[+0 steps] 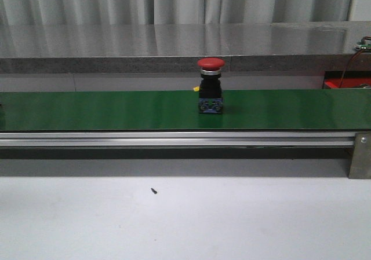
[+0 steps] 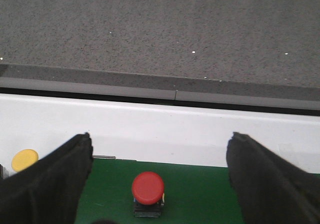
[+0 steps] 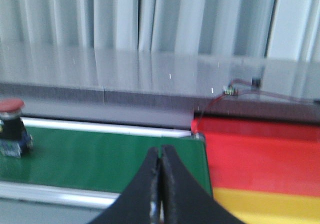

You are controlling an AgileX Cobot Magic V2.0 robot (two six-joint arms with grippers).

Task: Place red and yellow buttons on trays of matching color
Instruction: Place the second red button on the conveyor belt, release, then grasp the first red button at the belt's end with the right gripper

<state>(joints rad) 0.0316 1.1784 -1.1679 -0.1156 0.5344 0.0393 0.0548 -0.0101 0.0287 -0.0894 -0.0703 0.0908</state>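
Grey curtains back a green conveyor (image 1: 116,110); mid-frame a red button (image 1: 210,85) waits untouched. Left gripper (image 2: 160,184) spread, right gripper (image 3: 161,184) clenched empty; nothing placed.

I see the red button (image 1: 210,64) upright on its black base, mid green belt (image 1: 116,109). A yellow button (image 2: 24,159) sits beside the belt; red tray (image 3: 260,154) and yellow tray (image 3: 270,204) adjoin.

red button (image 3: 11,115) cut by the right wrist picture's edge and blurred, yellow button (image 2: 24,159) partly behind a left gripper finger (image 2: 47,184), tiny dark speck (image 1: 153,191) unidentifiable
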